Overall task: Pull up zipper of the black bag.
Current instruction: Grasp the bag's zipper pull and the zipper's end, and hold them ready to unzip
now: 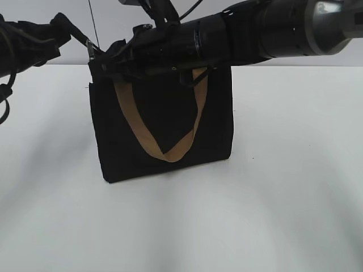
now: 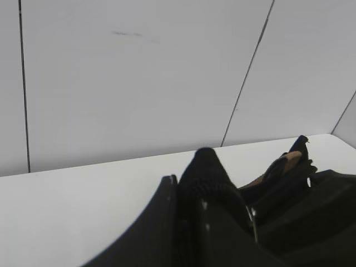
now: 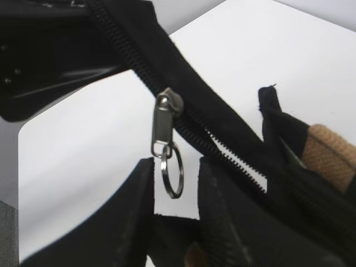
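A silvery pull (image 3: pixel 166 125) with a small ring (image 3: pixel 172 178) hangs from the zipper (image 3: pixel 194 119) of the black bag (image 1: pixel 161 127), seen close in the right wrist view; the teeth below and to the right of the slider look parted, so by this view the closing is not finished. The bag stands upright on the white table (image 1: pixel 283 198), near the middle of the exterior view, its tan handle (image 1: pixel 164 133) drooping in a loop down the front panel.

The right gripper (image 3: pixel 175 186) sits just under the pull, its two dark fingers apart with the ring hanging in the gap between them. The fingers do not appear to press on the ring; they stand open around it, placed, it seems, to pinch the ring before drawing the slider along. In the exterior view the right arm (image 1: pixel 249 28) reaches across the top of the bag from the right, hiding most of the top edge.

The left gripper (image 1: pixel 91 51) meets the bag's upper left corner, where a small metal glint shows. Its wrist view shows black fabric bunched at the fingers, which suggests a hold on that end of the zipper tape, likely to keep the line taut against the pull; the fingers are shut, as they would be when clamped on thin fabric.

No brand, label or legible writing shows on the bag, the arms or the plain wall (image 2: pixel 139 72) behind.
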Controlling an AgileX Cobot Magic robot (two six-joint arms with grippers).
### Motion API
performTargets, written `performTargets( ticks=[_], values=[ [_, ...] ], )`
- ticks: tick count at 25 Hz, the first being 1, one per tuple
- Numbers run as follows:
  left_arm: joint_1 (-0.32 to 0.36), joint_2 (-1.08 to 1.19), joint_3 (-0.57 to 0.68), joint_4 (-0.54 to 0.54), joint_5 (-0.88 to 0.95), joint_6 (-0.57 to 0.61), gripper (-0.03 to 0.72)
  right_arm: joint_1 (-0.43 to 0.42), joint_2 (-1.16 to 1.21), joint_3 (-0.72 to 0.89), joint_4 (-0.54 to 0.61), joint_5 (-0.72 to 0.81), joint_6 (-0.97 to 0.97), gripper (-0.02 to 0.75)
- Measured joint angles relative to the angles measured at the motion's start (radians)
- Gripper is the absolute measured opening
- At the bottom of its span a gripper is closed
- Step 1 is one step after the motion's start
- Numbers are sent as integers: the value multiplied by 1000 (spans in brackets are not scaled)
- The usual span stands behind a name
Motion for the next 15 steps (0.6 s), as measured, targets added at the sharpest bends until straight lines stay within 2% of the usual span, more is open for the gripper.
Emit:
performTargets(
  ticks=[4,8,11,15],
  values=[
    [0,0,0,20,-5,0,20,0,0,0,14,-29,-4,129],
    [0,0,0,24,-5,0,20,0,0,0,19,-33,-4,-3],
    [0,0,0,25,10,0,20,0,0,0,20,-33,-4,-15],
    [0,1,0,25,121,0,20,-6,-1,0,20,12,10,-15]
  ],
)
